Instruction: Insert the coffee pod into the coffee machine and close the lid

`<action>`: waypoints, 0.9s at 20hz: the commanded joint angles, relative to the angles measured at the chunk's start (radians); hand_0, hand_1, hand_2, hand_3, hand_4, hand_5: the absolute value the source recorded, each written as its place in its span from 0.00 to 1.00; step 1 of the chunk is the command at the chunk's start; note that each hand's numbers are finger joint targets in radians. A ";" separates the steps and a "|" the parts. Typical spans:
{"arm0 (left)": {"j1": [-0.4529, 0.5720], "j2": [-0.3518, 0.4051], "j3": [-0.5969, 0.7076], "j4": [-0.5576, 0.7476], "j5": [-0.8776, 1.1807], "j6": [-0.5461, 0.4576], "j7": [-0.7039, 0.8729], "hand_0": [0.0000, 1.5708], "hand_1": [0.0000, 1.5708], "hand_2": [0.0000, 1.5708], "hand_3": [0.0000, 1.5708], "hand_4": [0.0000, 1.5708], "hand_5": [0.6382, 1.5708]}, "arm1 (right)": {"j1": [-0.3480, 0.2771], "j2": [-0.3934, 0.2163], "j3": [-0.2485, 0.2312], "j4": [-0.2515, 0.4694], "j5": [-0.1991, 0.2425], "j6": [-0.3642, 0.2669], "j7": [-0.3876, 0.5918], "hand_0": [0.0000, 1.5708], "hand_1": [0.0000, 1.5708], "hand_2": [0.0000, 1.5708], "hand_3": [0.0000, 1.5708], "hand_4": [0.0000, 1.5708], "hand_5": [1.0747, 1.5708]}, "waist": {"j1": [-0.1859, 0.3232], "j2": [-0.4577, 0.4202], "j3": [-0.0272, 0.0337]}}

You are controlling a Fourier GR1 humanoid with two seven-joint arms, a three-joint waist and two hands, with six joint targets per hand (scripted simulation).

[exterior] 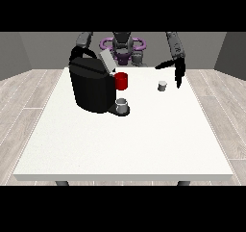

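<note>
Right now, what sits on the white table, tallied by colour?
Black: 1, the coffee machine
Red: 0, as the cup is the machine's pod holder
Grey: 2, the mug on the machine's base and the coffee pod standing apart
Total: 3

Even, soft light fills the room, with no visible lamp and no glare. The white table (120, 144) is the brightest surface, uniformly lit from edge to edge. The black coffee machine (91, 89) reads as a dark mass with little surface detail. Shadows are faint: only a slight darkening under the small grey pod (162, 85). Straight lines stay straight towards the edges.
</note>
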 commanded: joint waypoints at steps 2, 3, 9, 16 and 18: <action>-0.019 -0.010 -0.057 0.052 -0.089 0.023 -0.025 0.00 0.00 0.00 0.00 0.00 1.00 | -0.065 -0.047 -0.060 0.085 -0.013 0.008 0.007 0.00 0.00 0.00 0.00 0.26 1.00 | 0.027 0.014 0.0003; -0.031 0.020 -0.036 0.104 -0.091 0.010 -0.061 0.00 0.00 0.07 0.00 0.00 1.00 | -0.046 -0.041 -0.038 0.069 0.010 -0.004 0.015 0.00 0.00 0.00 0.00 0.27 1.00 | 0.012 0.015 0.0000; -0.058 -0.011 -0.036 0.234 -0.162 0.097 -0.096 0.28 0.28 0.39 0.19 0.00 1.00 | -0.016 -0.024 0.016 0.070 0.045 0.000 0.011 0.00 0.00 0.00 0.00 0.26 1.00 | -0.024 0.005 -0.0002; -0.095 0.026 -0.083 0.269 -0.250 0.081 -0.097 0.40 0.40 0.48 0.31 0.00 1.00 | -0.076 -0.006 -0.022 0.144 0.019 -0.025 -0.009 0.00 0.00 0.00 0.00 0.28 1.00 | 0.010 0.010 0.0001; -0.118 0.032 -0.089 0.303 -0.282 0.103 -0.089 0.38 0.38 0.46 0.30 0.00 1.00 | -0.067 0.014 0.024 0.127 0.044 -0.064 0.012 0.00 0.00 0.00 0.00 0.29 1.00 | -0.008 0.009 -0.0001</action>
